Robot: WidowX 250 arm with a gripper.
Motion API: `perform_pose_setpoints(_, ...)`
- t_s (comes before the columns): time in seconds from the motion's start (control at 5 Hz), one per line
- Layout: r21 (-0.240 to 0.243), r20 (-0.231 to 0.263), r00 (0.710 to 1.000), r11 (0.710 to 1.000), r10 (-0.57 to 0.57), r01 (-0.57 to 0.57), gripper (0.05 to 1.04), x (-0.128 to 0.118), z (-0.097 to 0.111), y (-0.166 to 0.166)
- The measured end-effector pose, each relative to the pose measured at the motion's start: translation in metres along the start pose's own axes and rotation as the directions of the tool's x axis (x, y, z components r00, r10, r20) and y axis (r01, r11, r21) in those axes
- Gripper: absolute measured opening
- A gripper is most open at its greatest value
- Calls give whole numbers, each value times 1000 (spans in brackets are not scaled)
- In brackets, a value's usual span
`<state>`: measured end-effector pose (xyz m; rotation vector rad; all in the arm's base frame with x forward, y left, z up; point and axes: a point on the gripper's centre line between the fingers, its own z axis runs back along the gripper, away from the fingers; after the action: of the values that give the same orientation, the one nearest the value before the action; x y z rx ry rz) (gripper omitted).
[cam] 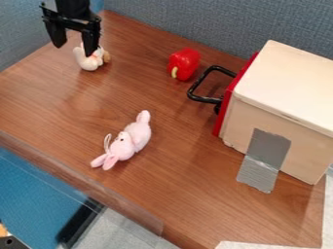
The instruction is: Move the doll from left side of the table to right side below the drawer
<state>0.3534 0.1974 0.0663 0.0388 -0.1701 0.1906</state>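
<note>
Tabletop [175,180] of brown wood, blue-grey fabric partition [214,26] behind, gripper [75,50] upper left, jaws wide

The table [65,104] is warm brown with darker wood grain. The rabbit [136,136] is pale pink, the toy [88,62] white with a tan patch, the pepper [185,63] red with a yellowish stem [174,72]. The drawer [286,80] is cream with a red front, black handle [193,93] and silver-grey tape [263,158]; the gripper [75,50] is black, the wall [195,24] flecked blue-grey.
</note>
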Motion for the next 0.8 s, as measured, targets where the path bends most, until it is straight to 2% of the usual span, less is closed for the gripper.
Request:
perform_pose_setpoints(0.4,50,1,1000,999,3,-3,1001,31,-12,8)
perform_pose_setpoints(0.6,48,-28,1000,999,0,1,1001,33,-29,-1)
perform_pose_setpoints(0.8,25,-71,997,999,32,-30,1001,19,-44,-8)
